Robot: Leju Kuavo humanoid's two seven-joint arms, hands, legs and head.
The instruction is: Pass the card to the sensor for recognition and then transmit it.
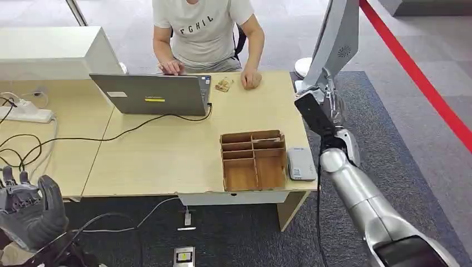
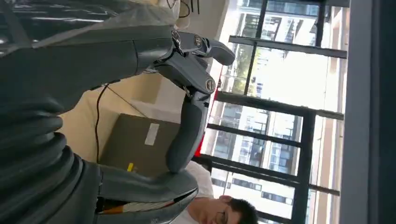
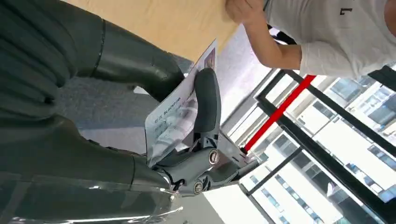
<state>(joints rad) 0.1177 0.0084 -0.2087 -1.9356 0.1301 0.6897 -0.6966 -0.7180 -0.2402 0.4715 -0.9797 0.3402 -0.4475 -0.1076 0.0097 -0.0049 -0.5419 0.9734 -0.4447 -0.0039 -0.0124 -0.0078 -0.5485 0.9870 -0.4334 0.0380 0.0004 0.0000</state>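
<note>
The right hand (image 3: 187, 140) pinches a white printed card (image 3: 175, 116) between thumb and finger, raised beside the table's right edge. The left hand (image 1: 28, 208) hangs low at the left, fingers apart, holding nothing. A grey rectangular sensor pad (image 1: 301, 163) lies on the light wooden table (image 1: 161, 156), just beside a brown compartmented wooden box (image 1: 254, 160).

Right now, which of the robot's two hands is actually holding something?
The right hand, raised beside the table's right end: it pinches a printed card. The left hand, low at the near left, holds nothing.
</note>
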